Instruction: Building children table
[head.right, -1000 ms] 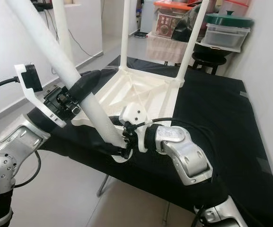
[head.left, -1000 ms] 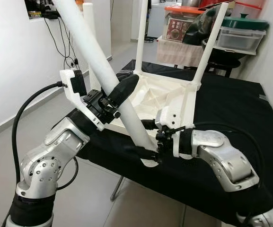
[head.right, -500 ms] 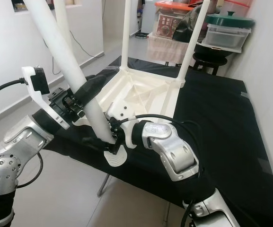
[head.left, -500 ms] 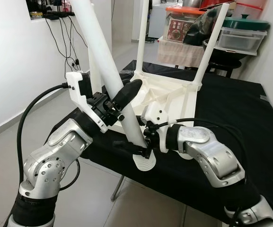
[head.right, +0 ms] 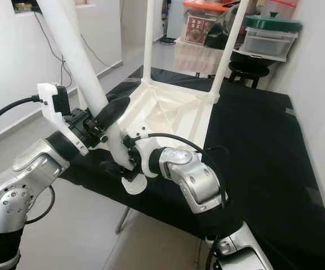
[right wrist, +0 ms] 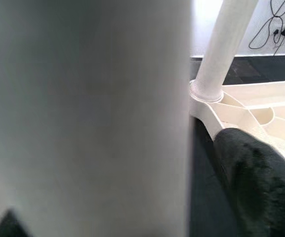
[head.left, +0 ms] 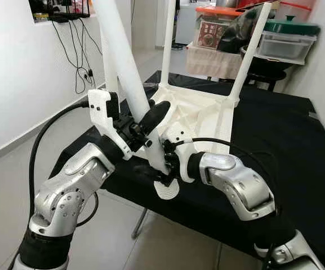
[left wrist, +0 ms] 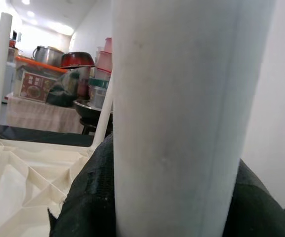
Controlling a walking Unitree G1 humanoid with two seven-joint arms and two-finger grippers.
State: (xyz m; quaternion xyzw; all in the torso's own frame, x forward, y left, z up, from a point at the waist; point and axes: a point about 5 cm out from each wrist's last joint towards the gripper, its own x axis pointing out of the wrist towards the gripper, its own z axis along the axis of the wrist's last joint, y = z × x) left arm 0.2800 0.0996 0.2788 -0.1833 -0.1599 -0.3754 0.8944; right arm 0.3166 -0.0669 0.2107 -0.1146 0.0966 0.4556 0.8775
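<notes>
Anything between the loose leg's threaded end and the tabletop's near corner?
Nothing solid: the loose leg has its threaded end hanging off the tabletop, over black cloth, in the left eye view.

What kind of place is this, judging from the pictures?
Probably a home, perhaps near a kitchen: stacked storage boxes and a cooking pot stand behind the black-covered table, with cables hanging on a white wall above a tiled floor.

Loose white leg (head.left: 129, 84) held over the near edge of the black table (head.left: 286, 146)

It is clamped by the left gripper (head.left: 146, 125) and right gripper (head.left: 165, 173); the upturned white tabletop (head.left: 199, 115) lies behind.
</notes>
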